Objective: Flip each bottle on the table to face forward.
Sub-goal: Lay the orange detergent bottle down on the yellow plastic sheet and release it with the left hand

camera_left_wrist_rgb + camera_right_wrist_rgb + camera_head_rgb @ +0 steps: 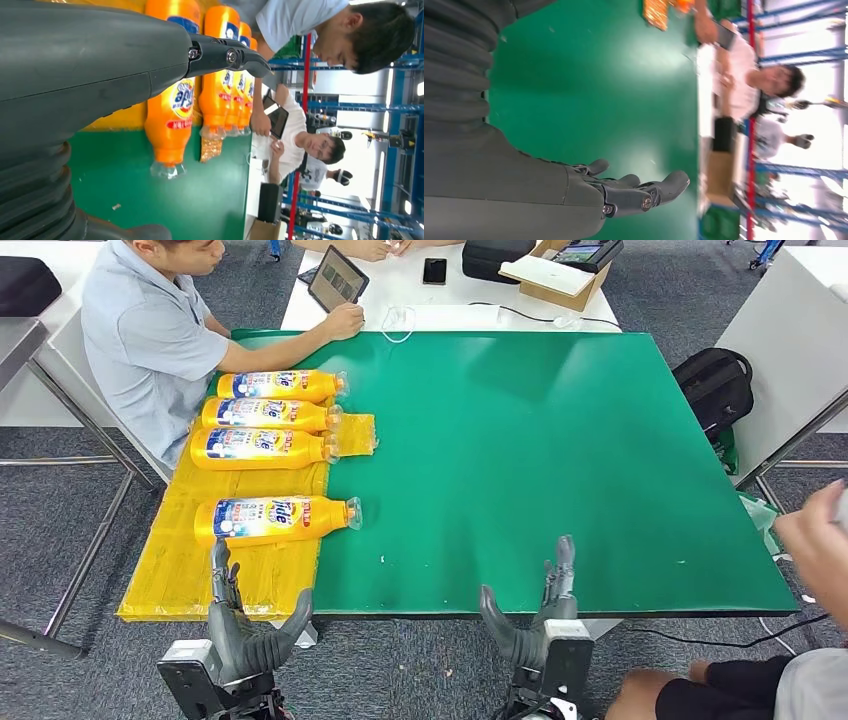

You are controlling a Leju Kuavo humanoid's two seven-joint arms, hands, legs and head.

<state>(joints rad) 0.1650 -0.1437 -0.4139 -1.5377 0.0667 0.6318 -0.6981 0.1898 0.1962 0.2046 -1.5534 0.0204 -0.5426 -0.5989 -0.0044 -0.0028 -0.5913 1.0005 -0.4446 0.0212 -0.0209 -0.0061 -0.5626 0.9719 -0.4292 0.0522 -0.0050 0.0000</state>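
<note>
Head view, bottles: four yellow plastic detergent bottles w/ blue-white labels lay on their sides on the yellow mat [170, 570], over the left part of the green table top [560, 460]. Three sat close in a row at the far end [265, 415]; the nearest bottle [275, 517] lay apart, closer to me. Clear caps all pointed right, labels up, so prob. laid out flat for me to roll over.
Head view, left hand: my left hand [245, 625] hovered at the near table edge, just below the nearest bottle, fingers apart, holding nothing. Looked staged for a reach to that bottle.
Head view, right hand: my right hand [535, 615] hung at the near edge over bare green, well apart from the bottles, fingers spread, nothing held.
Head view, people: a person in a light blue shirt [150, 340] sat at the far left w/ a tablet [338, 278]; another person's arm [815, 540] showed at right.
Left wrist view: the nearest bottle's label side lay just beyond my fingertips [250, 60], not touching; other three behind it.
Right wrist view: fingers [644, 192] open over green top, clamped on nothing.
Judgement: no flip begun yet; nearest bottle seemed the first target.
</note>
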